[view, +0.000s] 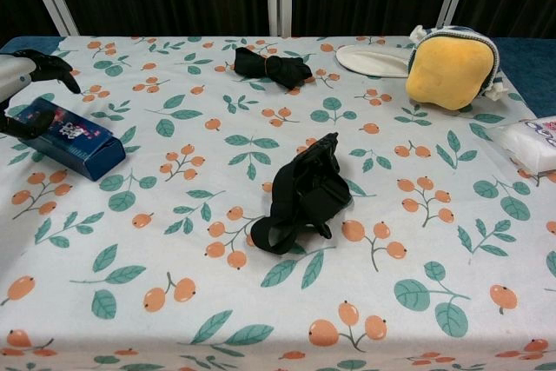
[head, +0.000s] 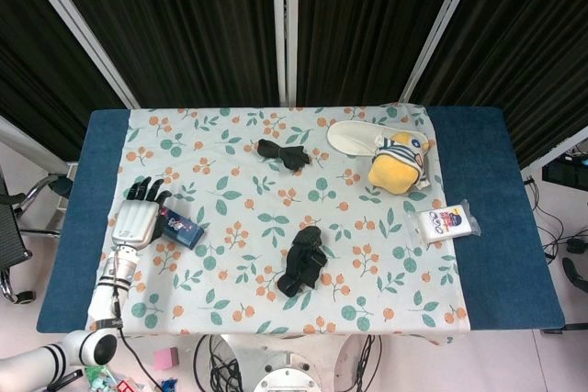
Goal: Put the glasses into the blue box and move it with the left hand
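The blue box (head: 181,226) lies flat on the floral cloth near the table's left edge, its printed side up (view: 76,138). My left hand (head: 136,220) is open at the box's left end, dark fingers spread. What is inside the box is hidden. A small black folded item (head: 283,153) lies at the back middle (view: 271,67). A black strapped bundle (head: 302,260) sits mid-table (view: 302,195). I cannot tell which of these, if either, is the glasses. My right hand shows in neither view.
A white slipper (head: 354,138) and a yellow striped plush toy (head: 400,164) lie at the back right. A white wrapped packet (head: 447,222) sits near the right edge of the cloth. Blue table strips (head: 83,227) border the cloth on both sides.
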{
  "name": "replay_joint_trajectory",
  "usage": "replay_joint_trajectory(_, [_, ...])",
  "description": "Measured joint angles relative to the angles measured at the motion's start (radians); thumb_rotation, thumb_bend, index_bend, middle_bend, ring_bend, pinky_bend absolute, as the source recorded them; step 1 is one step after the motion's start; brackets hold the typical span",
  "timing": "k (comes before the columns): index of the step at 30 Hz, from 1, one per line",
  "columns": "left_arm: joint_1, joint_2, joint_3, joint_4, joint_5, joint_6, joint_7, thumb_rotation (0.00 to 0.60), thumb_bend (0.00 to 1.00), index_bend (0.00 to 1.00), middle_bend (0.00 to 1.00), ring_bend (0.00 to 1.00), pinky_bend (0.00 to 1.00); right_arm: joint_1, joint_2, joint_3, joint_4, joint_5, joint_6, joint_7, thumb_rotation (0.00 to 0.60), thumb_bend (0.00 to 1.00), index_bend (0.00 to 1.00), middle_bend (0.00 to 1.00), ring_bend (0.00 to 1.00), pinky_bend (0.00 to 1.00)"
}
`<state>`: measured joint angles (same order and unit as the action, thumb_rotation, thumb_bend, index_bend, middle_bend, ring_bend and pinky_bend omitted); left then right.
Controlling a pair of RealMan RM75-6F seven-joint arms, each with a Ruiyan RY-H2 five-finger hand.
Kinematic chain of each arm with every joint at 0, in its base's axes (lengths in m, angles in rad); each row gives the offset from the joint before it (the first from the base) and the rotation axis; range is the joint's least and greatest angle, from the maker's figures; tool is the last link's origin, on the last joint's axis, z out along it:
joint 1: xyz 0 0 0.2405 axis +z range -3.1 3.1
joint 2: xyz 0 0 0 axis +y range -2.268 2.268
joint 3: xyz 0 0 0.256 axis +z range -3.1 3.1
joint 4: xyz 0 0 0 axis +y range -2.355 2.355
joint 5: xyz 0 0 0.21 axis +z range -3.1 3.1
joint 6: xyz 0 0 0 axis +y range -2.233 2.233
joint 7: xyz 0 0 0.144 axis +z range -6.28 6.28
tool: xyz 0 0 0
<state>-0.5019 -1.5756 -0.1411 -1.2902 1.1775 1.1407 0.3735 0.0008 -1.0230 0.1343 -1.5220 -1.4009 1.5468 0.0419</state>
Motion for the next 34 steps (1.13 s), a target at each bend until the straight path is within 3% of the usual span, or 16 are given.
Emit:
replay_joint_trajectory(7, [0.004, -0.041, -0.007, 0.059, 0.041, 0.04, -0.057, 0.6, 0.35, 0.0, 0.0, 0.04, 0.11, -0.002, -0.003, 0.001, 0.005, -0.002, 0.004, 0.008, 0.6, 0.2, 0.0, 0.0, 0.0, 0.0])
replay_joint_trajectory(15, [0.025, -0.011, -0.009, 0.026, 0.081, 0.099, -0.098, 0.6, 0.26, 0.0, 0.0, 0.03, 0.12, -0.006, -0.001, 0.0, 0.005, -0.01, 0.016, 0.015, 0.6, 0.2, 0.0, 0.0, 0.0, 0.0])
replay_joint_trajectory(17, [0.043, 0.019, -0.002, 0.002, 0.119, 0.139, -0.132, 0.536, 0.24, 0.0, 0.0, 0.03, 0.12, -0.009, -0.002, -0.004, 0.008, -0.014, 0.018, 0.017, 0.6, 0.2, 0.0, 0.0, 0.0, 0.0])
replay_joint_trajectory(21, [0.098, 0.113, 0.031, -0.078, 0.175, 0.212, -0.191, 0.237, 0.18, 0.0, 0.0, 0.03, 0.12, -0.016, -0.012, -0.015, 0.02, -0.026, 0.023, 0.018, 0.6, 0.2, 0.0, 0.0, 0.0, 0.0])
replay_joint_trajectory(23, [0.132, 0.182, 0.06, -0.129, 0.192, 0.227, -0.218, 0.178, 0.16, 0.0, 0.0, 0.03, 0.12, -0.02, -0.021, -0.022, 0.03, -0.035, 0.03, 0.017, 0.6, 0.2, 0.0, 0.0, 0.0, 0.0])
replay_joint_trajectory(28, [0.227, 0.356, 0.146, -0.255, 0.221, 0.257, -0.242, 0.134, 0.16, 0.0, 0.0, 0.03, 0.12, -0.031, -0.036, -0.033, 0.047, -0.044, 0.04, 0.026, 0.6, 0.19, 0.0, 0.0, 0.0, 0.0])
replay_joint_trajectory(34, [0.325, 0.404, 0.191, -0.276, 0.279, 0.36, -0.281, 0.126, 0.17, 0.0, 0.0, 0.03, 0.11, -0.035, -0.046, -0.039, 0.06, -0.036, 0.025, 0.03, 0.6, 0.19, 0.0, 0.0, 0.0, 0.0])
